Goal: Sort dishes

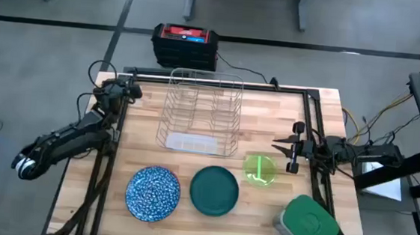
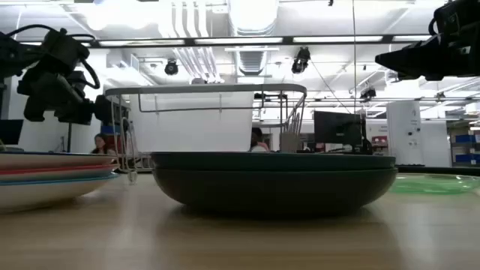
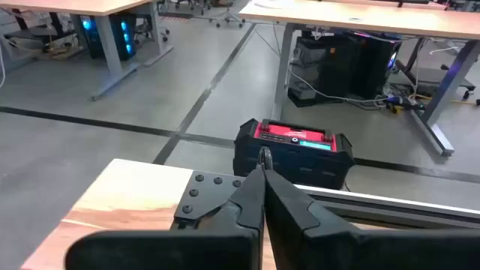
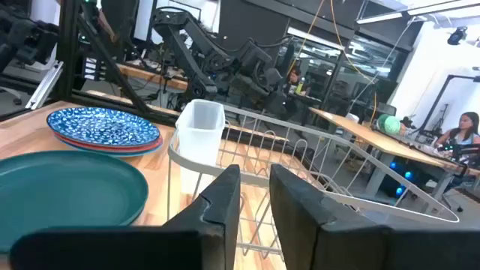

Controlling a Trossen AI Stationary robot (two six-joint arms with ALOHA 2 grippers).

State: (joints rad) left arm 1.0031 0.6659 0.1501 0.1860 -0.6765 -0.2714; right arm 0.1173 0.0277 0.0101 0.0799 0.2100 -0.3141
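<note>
Dishes lie along the near part of the wooden table (image 1: 322, 126): a blue-speckled plate (image 1: 153, 193) on the left, topping a small stack whose red and pale rims show beneath it in the low view (image 2: 45, 171); two stacked dark green plates (image 1: 214, 190) just beside it in the middle; and a neon-green bowl (image 1: 259, 169) to the right, close to the green plates but apart from them. Behind the dishes stands a silver wire rack (image 1: 201, 109) with a white plastic cup holder (image 1: 186, 141) at its near edge; nothing sits in the rack. A grey container with a green lid (image 1: 307, 224) rests at the near right corner, well clear of the bowl. On the floor beyond the table's far edge sits a black box with a red top (image 1: 185, 45); its label is too small to read, and no other writing can be made out. The right gripper (image 1: 292, 155) hangs just past the bowl's right side, near the table's right edge, its fingers parted and holding nothing. The left gripper (image 3: 262, 161) waits at the far left corner of the table, fingers closed together on nothing. People sit at desks in the room beyond.
</note>
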